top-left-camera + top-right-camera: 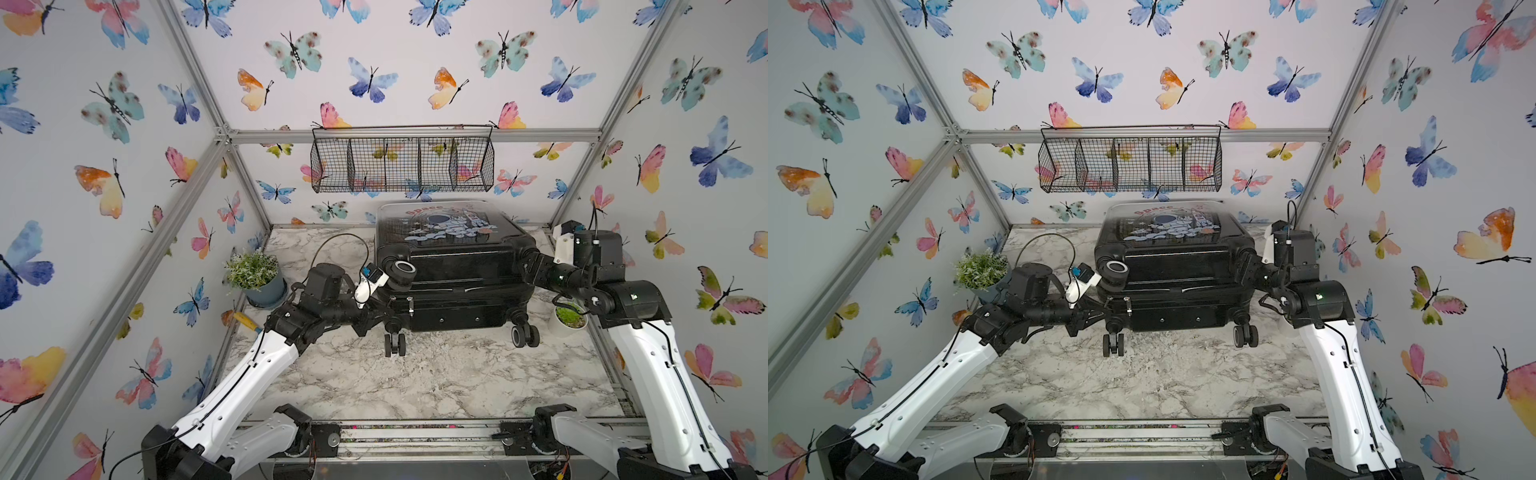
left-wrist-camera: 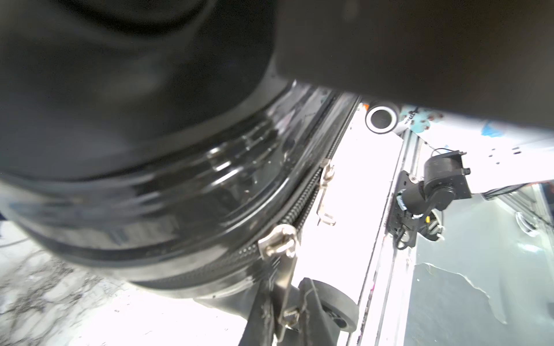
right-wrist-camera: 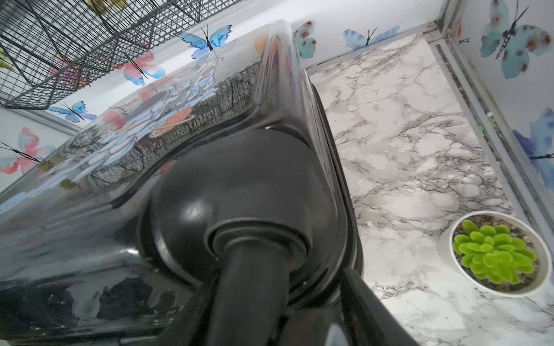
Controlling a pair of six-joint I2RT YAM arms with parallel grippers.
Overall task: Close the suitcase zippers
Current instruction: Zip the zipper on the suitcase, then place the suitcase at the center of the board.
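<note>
The suitcase lies flat at the back of the marble table, printed lid up and wheels toward the arms. Its two shells sit together, so the lid is down. What is left concerns the zippers along the seam.

In the left wrist view, two silver pulls show on the band at the case's left front corner. The nearer pull hangs from its slider, and the farther pull sits a little further along, near but not touching. The left fingers are closed, and the tip of the nearer pull runs down between them, so they appear to pinch it.

The teeth behind that slider look meshed. Whether the short stretch between the two sliders is meshed cannot be told. Judged from this, the job looks close to its end: bringing the held slider up to its partner seems the step left, though the far sides of the seam are hidden.

The right fingers stand partly apart around the caster at the right front corner of the upper shell. They seem to clamp it to steady the case, though the contact itself is not plain.

The only legible writing is the red word "Space" above the astronaut cartoon on the lid, seen in both top views. No brand or label can be read elsewhere.
</note>
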